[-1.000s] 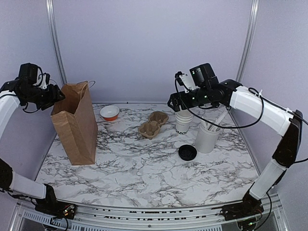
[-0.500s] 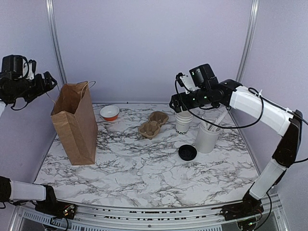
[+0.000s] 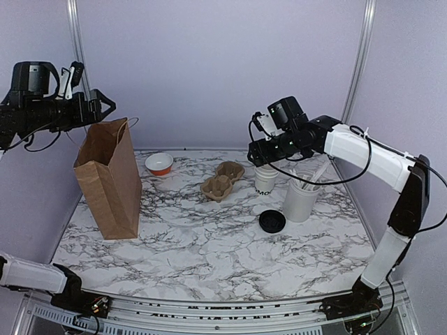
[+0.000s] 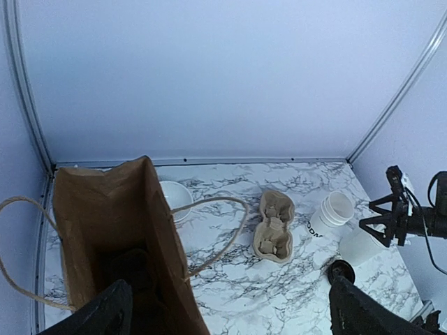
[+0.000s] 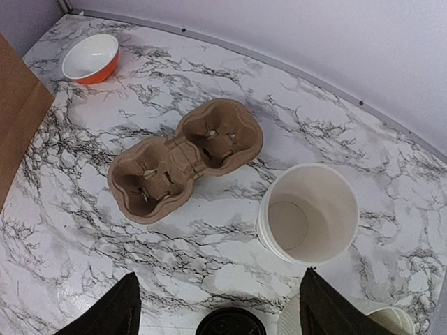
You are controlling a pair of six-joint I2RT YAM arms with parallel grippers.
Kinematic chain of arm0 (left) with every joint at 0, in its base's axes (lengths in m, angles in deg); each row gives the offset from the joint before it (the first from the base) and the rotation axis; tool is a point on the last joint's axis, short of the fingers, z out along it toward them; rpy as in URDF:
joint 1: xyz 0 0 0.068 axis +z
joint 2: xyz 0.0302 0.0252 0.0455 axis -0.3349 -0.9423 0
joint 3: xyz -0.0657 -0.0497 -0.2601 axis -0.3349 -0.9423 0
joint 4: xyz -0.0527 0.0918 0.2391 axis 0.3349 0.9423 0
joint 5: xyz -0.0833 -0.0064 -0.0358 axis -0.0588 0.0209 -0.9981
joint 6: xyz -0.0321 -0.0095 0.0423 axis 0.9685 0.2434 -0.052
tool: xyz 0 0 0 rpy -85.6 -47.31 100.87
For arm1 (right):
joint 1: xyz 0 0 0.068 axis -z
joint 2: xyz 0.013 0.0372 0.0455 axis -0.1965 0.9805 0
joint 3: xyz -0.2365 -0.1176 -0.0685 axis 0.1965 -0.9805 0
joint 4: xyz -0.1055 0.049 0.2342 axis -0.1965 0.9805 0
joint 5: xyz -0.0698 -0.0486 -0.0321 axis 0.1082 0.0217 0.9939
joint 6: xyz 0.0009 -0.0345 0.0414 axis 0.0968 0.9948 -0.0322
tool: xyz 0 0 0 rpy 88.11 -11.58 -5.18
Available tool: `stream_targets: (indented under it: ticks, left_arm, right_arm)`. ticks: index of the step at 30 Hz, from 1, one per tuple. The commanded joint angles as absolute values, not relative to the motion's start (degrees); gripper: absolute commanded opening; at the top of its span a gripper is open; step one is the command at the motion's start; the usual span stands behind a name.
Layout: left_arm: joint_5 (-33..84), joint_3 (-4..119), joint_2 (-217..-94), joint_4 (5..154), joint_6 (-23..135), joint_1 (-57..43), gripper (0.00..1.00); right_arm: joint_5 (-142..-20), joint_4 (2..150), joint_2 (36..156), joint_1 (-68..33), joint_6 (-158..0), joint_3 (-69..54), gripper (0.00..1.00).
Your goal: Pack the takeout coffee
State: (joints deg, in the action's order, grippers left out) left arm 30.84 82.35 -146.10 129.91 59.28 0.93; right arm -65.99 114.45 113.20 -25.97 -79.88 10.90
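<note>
The left gripper (image 3: 105, 106) hangs high up, over the open top of the brown paper bag (image 3: 108, 178); its 2 fingers (image 4: 105, 314) are wide apart and hold nothing; the bag stands up on the left side of the marble table (image 3: 209, 265), with its string handles loose at the top. The right gripper (image 3: 257, 157) hangs just above a stack of white cups (image 3: 265, 180) at the back right of the table; its 2 fingers are apart too, and they do not touch the cups. The cups sit one inside another, open side up, with black letters low on the side; the top cup (image 5: 311, 213) is empty. The black lid (image 3: 272, 221) lies flat on the table in front of the stack, close by but not touching it. Just to the right of the stack stands a taller white tub (image 3: 300, 202) with white forks and spoons poking out. To the left of the stack lies a brown cup tray (image 3: 222, 180) with 2 holes, both empty; farther left, near the bag, sits a small orange bowl (image 3: 159, 164) that is white inside.
</note>
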Motion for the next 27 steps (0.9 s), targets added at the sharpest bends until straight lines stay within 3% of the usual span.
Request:
stream_targets:
  ticks: [1, 12, 27]
  left_arm:
    - [35.55, 84.09, -149.02, 129.64, 58.41, -7.33, 0.99]
    - [38.88, 82.74, -157.88, 121.93, 59.81, -28.89, 0.99]
    - [35.88, 60.48, -161.68, 102.67, 72.12, -34.11, 0.99]
  right_arm:
    - [-64.56, 116.34, 114.5, -24.84, -80.5, 14.07, 0.74]
    - [-64.97, 117.17, 118.46, -22.79, -79.47, 14.8, 0.56]
    - [-59.71, 120.06, 127.29, -22.51, -76.89, 22.26, 0.35]
